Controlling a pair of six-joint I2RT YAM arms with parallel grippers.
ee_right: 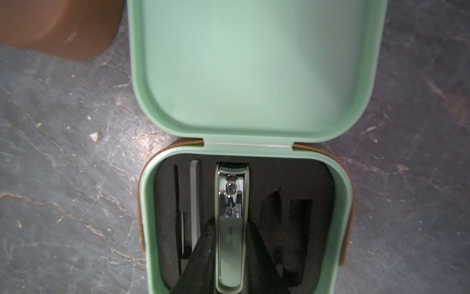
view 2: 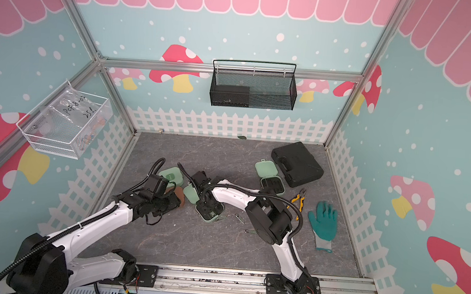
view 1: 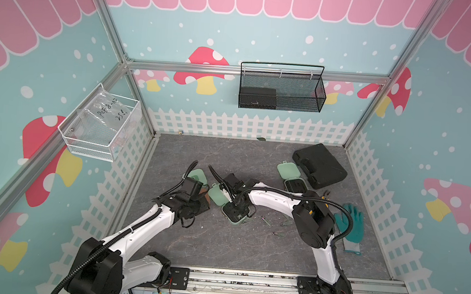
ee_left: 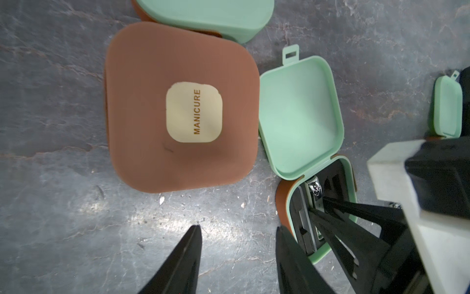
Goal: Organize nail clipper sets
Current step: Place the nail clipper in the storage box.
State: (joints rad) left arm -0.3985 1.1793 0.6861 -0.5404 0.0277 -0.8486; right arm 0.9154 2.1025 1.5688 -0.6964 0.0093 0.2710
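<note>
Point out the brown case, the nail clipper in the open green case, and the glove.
brown case (ee_left: 181,107): left wrist view, on its lid's label.
nail clipper (ee_right: 232,236): right wrist view, on its green lever.
glove (view 2: 323,226): a top view, on its palm.

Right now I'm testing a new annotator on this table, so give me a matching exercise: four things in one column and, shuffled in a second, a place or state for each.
Things
1. brown case
2. centre mint case
3. teal glove
4. black tool case

Places or states
A. lid open, nail clipper in its middle slot
B. closed, in the far right corner of the table
C. label side up, reads MANICURE
D. lying flat beside the yellow-handled pliers

Pairs: 1-C, 2-A, 3-D, 4-B
</note>
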